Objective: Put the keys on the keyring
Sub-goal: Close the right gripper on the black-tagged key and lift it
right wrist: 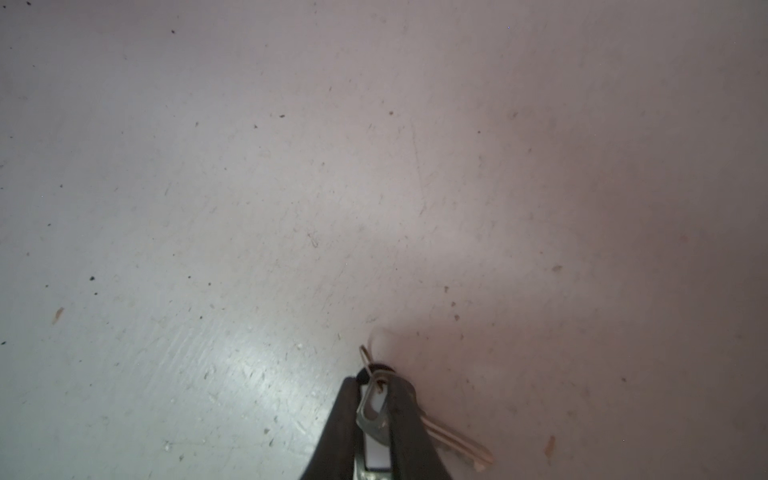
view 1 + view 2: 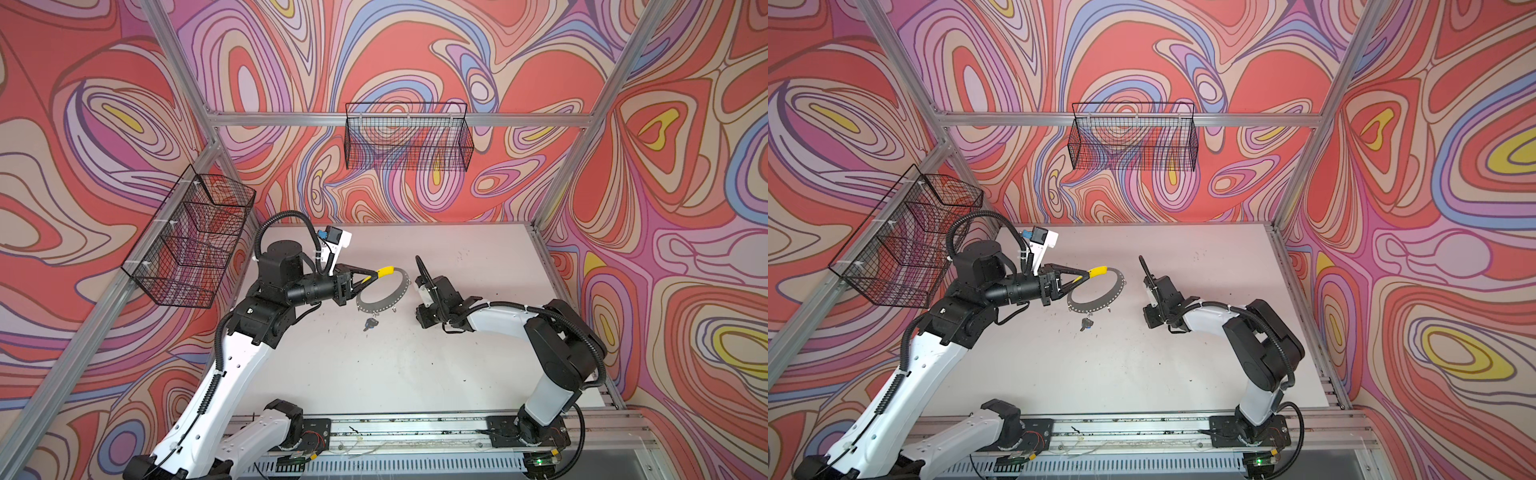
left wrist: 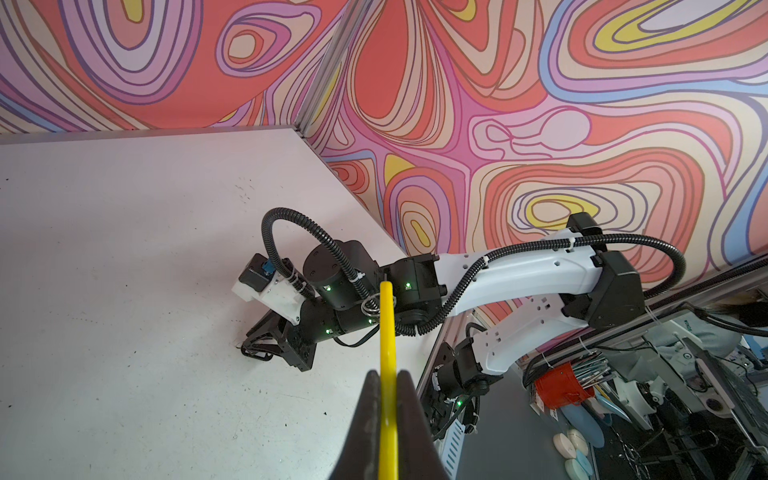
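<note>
Both arms same build: left arm (image 2: 237, 374) & right arm (image 2: 498, 321) have white plastic link shells w/ small round holes, black joint housings btwn. Black corrugated conduit (image 2: 286, 216) runs along each, fixed w/ white cable ties (image 3: 485, 261). Wrist cam (image 2: 332, 233) is black, on a white bracket, blue connector beside it. Small green LEDs (image 3: 408, 285) glow on the black joints. Jaws dark, matte, tapering to narrow tips.
</note>
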`<act>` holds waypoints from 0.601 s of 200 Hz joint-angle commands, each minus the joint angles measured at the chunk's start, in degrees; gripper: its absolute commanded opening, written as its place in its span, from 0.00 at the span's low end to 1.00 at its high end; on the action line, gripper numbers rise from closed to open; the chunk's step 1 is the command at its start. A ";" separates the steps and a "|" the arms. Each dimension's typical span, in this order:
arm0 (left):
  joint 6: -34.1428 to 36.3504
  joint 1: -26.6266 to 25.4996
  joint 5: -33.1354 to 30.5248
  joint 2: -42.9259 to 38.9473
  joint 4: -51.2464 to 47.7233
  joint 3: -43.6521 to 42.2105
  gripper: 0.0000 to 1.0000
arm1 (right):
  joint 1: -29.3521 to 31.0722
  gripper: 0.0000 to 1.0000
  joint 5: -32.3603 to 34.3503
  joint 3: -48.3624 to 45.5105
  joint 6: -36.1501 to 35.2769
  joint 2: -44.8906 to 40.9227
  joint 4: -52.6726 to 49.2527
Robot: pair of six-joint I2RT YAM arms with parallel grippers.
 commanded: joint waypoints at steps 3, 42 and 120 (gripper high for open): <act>0.98 0.48 -0.03 -1.15 -0.67 -0.68 0.00 | 0.09 0.15 0.65 1.20 -1.05 2.20 0.98; 1.07 0.57 -0.20 -1.34 -0.91 -0.69 0.00 | 0.09 0.18 0.58 0.95 -1.05 2.27 0.80; 1.33 0.66 -0.20 -1.24 -1.36 -0.43 0.00 | 0.09 0.13 1.20 0.22 -1.32 2.09 0.88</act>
